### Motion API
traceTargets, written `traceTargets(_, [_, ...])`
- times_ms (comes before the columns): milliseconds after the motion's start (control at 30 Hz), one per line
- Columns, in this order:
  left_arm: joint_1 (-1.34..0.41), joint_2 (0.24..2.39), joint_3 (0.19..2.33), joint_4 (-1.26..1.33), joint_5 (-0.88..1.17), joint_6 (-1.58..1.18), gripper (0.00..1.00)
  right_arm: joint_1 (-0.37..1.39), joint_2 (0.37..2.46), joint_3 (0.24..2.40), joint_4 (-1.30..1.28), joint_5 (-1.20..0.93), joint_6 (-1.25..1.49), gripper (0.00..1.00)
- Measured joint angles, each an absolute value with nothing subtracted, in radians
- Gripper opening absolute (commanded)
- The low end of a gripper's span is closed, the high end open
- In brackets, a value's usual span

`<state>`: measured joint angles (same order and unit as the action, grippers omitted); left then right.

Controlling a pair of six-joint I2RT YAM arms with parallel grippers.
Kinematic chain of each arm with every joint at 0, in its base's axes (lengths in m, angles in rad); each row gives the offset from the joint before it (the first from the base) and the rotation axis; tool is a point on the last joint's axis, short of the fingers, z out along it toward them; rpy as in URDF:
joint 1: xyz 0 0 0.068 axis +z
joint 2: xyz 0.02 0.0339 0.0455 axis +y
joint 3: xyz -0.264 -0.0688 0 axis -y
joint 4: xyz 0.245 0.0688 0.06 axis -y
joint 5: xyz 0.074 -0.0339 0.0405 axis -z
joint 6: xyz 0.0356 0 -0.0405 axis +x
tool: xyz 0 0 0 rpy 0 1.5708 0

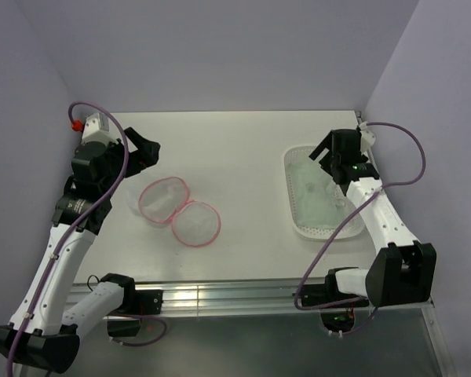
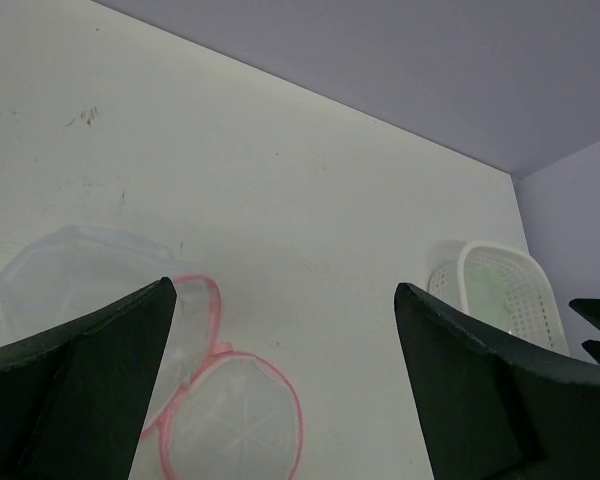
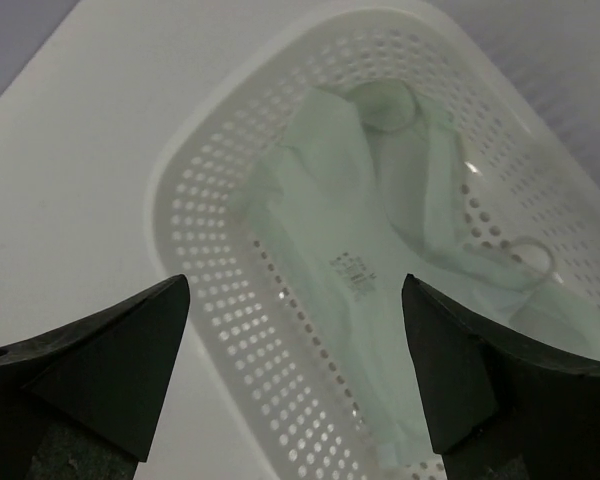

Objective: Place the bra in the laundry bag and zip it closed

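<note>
The laundry bag [image 1: 179, 212] lies open on the table as two round mesh discs with pink rims; it also shows in the left wrist view [image 2: 230, 425]. The bra [image 1: 318, 188], pale mint sheer fabric, lies inside the white perforated basket [image 1: 292, 206]; in the right wrist view the bra [image 3: 370, 250] fills the basket. My left gripper [image 1: 147, 151] is open, above the table behind the bag's left disc. My right gripper [image 1: 323, 154] is open above the basket's far end, empty.
The basket's wall [image 3: 220, 300] stands at the right side of the table, near the right wall. The bag's sheer white mesh spreads out beyond the left half's pink rim. Purple walls close in the back and both sides.
</note>
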<state>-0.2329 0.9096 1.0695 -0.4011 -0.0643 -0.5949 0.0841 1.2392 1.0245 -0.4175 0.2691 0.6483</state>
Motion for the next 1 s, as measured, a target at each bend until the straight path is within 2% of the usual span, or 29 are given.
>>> traceTargets(100, [-0.233,0.916,1.069,-0.402,-0.057,-0.595,0.99,-0.003,1.302,1.000,-0.412,0.245,0.657,0.87])
traceTargets(267, [-0.233,0.927,1.069,-0.401,-0.041,-0.595,0.99,-0.130,1.476,0.997,-0.359,0.154,0.657,0.86])
traceTargets(400, [-0.233,0.939,1.069,-0.401,-0.031,-0.595,0.99,-0.135,1.592,1.010,-0.347,0.085,0.655,0.86])
traceTargets(567, [-0.233,0.949,1.069,-0.402,-0.023,-0.595,0.99,-0.134,1.636,1.031,-0.323,0.040,0.653,0.84])
traceTargets(867, [-0.233,0.951,1.069,-0.402,-0.023,-0.595,0.99,-0.134,1.705,1.082,-0.266,0.013,0.648,0.68])
traceTargets(1000, [-0.233,0.958,1.069,-0.401,-0.023,-0.595,0.99,-0.134,1.727,1.083,-0.264,0.010,0.644,0.56])
